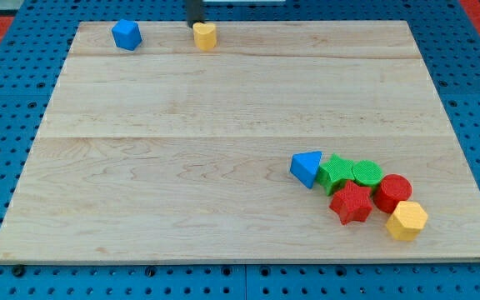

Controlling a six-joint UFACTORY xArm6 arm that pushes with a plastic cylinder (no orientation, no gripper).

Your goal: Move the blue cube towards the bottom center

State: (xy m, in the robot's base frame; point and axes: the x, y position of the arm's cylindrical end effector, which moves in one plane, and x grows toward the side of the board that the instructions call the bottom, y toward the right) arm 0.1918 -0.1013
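Note:
The blue cube (127, 35) sits near the top left corner of the wooden board (182, 167). My tip (195, 25) is at the top edge of the view, just above and touching or nearly touching a small yellow block (205, 36), to the right of the blue cube. The rod is mostly cut off by the view's top.
At the bottom right lies a cluster: a blue triangular block (307, 168), a green star block (336, 174), a green round block (367, 173), a red star block (352, 203), a red cylinder (392, 193) and a yellow hexagonal block (407, 220).

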